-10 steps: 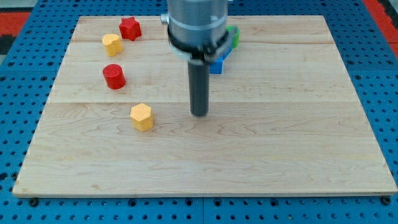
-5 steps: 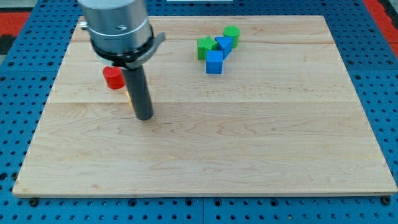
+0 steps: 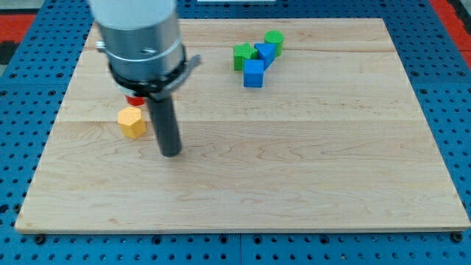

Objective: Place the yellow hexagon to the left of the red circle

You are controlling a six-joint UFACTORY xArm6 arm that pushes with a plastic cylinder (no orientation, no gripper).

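Note:
The yellow hexagon (image 3: 132,122) lies on the wooden board (image 3: 294,162) at the view's left. The red circle (image 3: 133,99) sits just above it, almost wholly hidden behind the arm, only a thin red edge showing. My tip (image 3: 171,153) is on the board to the lower right of the yellow hexagon, a short gap apart from it. The arm's grey body covers the board's upper left, so the blocks there do not show.
A cluster at the view's upper middle: a green block (image 3: 243,56), a blue cube (image 3: 254,73), another blue block (image 3: 266,52) and a green cylinder (image 3: 274,39). A blue pegboard surface (image 3: 456,110) surrounds the board.
My tip swept from the board's middle to the left and is still moving. The yellow hexagon has slid up and left, and now lies just below the red circle.

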